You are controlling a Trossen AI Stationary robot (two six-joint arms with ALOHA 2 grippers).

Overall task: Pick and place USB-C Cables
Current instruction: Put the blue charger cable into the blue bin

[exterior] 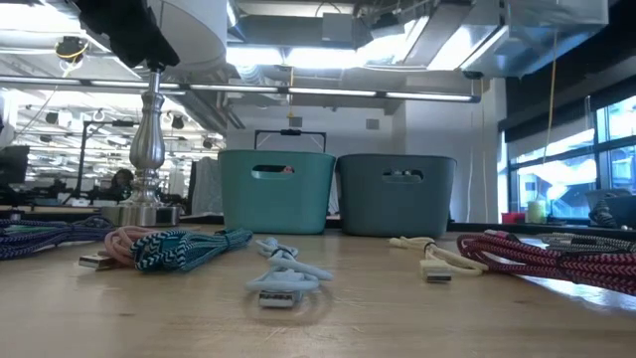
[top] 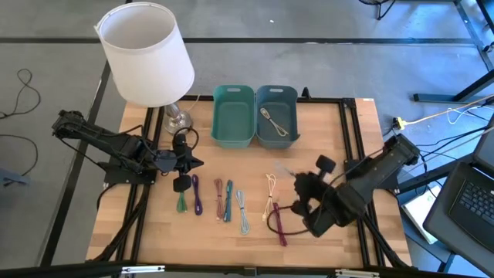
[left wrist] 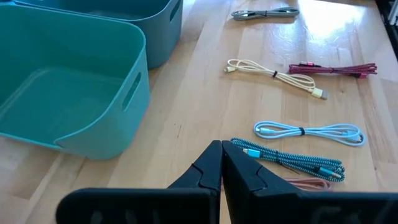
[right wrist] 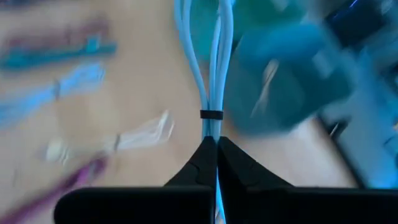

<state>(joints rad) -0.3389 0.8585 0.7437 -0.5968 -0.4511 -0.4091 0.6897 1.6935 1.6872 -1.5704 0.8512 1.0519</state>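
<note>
Above the worktop [top: 154, 232], only the right wrist view shows the right fingers [right wrist: 216, 152] clamping a pale-blue cable [right wrist: 211, 68]; the left fingers [left wrist: 221, 163] are pressed together, empty.

I see a light blue cable [right wrist: 211, 74] with a black band, pinched in my right gripper [right wrist: 216, 144], which is black. Just ahead of my black left gripper [left wrist: 221, 149] lies a teal and black zigzag cable [left wrist: 289, 160], with a pink one [left wrist: 308, 183] beside it. Farther out are a pale blue cable [left wrist: 309, 131], a cream cable [left wrist: 273, 74], a magenta cable [left wrist: 333, 68] and a grey cable [left wrist: 264, 12]. The near bin [left wrist: 93, 118] is teal. The table [left wrist: 186, 99] is light wood.
</note>
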